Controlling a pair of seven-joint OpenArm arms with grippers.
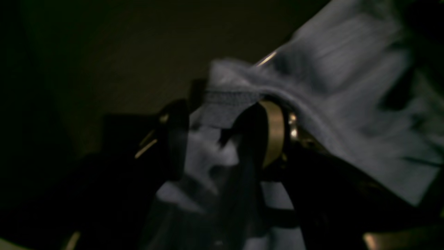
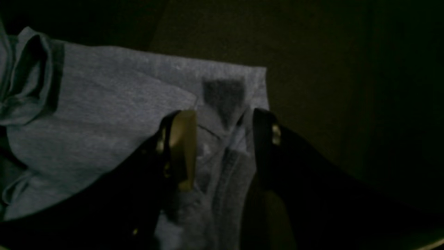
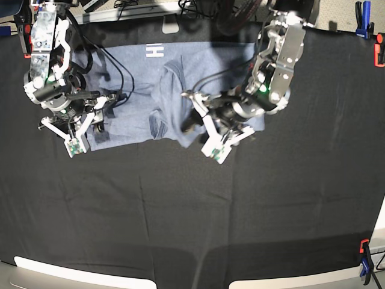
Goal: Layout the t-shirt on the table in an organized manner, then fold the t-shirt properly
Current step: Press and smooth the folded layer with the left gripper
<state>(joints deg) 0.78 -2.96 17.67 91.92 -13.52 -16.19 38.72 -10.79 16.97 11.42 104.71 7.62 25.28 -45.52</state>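
The light blue-grey t-shirt [image 3: 132,90] lies at the back of the black table [image 3: 180,211], rumpled, with a raised fold near its middle and white lettering by its far edge. In the base view my right gripper [image 3: 96,123] is at the shirt's left front corner. In the right wrist view, the right gripper [image 2: 222,139] has its jaws apart over that corner [image 2: 242,86], with creased cloth between them. My left gripper [image 1: 223,125] stands open around a stitched hem [image 1: 225,99], and shirt cloth [image 1: 347,104] drapes over one finger. That view is blurred.
Orange and blue clamps [image 3: 378,51] hold the cloth at the table's right edge, with another [image 3: 364,265] at the front right corner. Cables and equipment [image 3: 150,9] sit behind the far edge. Pale objects [image 3: 78,274] line the front edge.
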